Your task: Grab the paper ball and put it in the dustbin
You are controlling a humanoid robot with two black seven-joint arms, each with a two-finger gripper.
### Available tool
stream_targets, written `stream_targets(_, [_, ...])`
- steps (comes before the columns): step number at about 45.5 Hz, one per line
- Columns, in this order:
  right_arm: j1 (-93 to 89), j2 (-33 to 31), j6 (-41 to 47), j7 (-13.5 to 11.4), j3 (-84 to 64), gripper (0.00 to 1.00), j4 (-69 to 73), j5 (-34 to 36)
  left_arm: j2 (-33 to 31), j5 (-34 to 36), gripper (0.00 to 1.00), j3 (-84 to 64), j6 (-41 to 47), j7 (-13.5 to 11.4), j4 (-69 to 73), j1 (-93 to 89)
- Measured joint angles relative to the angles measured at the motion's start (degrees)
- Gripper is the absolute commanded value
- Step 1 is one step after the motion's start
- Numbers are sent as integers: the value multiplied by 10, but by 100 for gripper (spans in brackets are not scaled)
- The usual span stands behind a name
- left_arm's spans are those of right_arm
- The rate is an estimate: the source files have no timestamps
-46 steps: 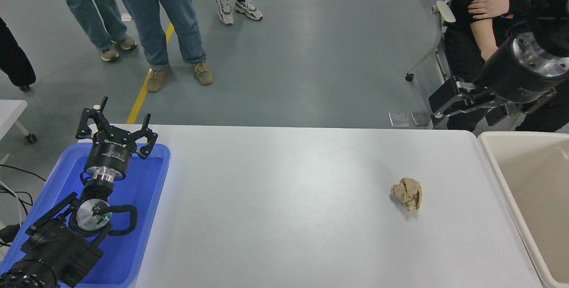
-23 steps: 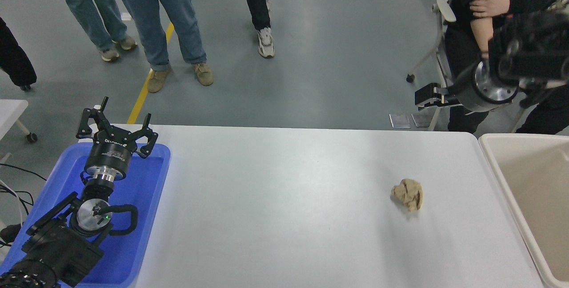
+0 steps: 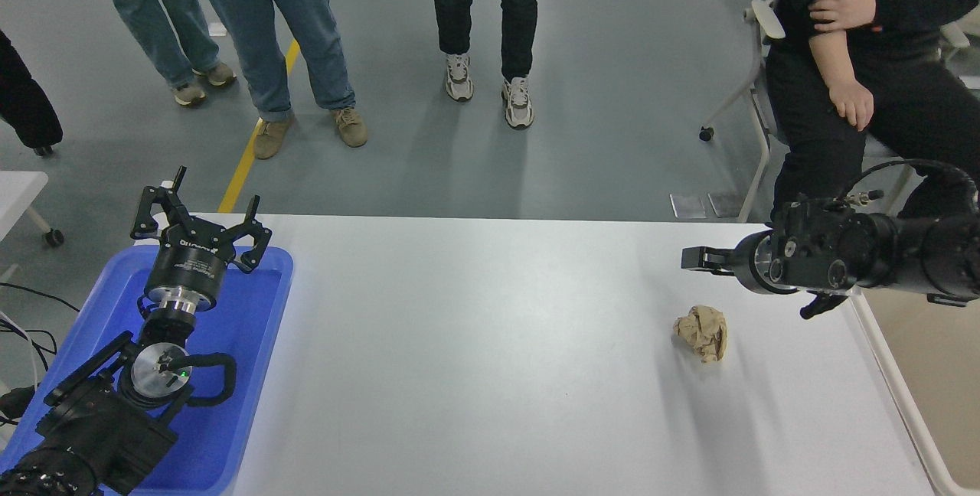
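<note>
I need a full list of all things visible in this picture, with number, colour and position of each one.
paper ball: one, tan-brown, on the table, right of centre
dustbin: one, beige, at the table's right end
table: one, white, centre
tray: one, blue, at the table's left end
chair: one, white, upper right
people: several standing at top, one seated upper right
left gripper: black, open, parked over the tray
right gripper: black, above the table, behind the ball
</note>
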Motion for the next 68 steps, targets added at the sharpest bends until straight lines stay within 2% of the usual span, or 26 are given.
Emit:
stream_targets(20, [-72, 22, -21, 2, 25, 100, -35, 0, 0, 0, 100, 0, 0, 0, 0, 0])
stream_targets(27, [-85, 28, -23, 4, 27, 94, -40, 0, 0, 0, 100, 0, 0, 0, 0, 0])
stream_targets(30, [-93, 30, -23, 5, 27, 81, -44, 0, 0, 0, 100, 0, 0, 0, 0, 0])
stream_targets(33, [-101, 31, -24, 6, 27, 60, -49, -3, 0, 0, 100, 0, 0, 0, 0, 0])
stream_targets(36, [-109, 34, -26, 6, 27, 44, -54, -9, 0, 0, 100, 0, 0, 0, 0, 0])
stream_targets(39, [-115, 37, -32, 6, 27, 21, -58, -18, 0, 0, 100, 0, 0, 0, 0, 0])
stream_targets(43, [-122, 42, -47, 7, 27, 0, -61, -32, 0, 0, 100, 0, 0, 0, 0, 0])
stream_targets(55, [-126, 49, -96, 7, 19, 0, -63, -81, 0, 0, 100, 0, 0, 0, 0, 0])
stream_targets(68, [-95, 31, -109, 7, -6, 0, -51, -96, 0, 0, 100, 0, 0, 0, 0, 0])
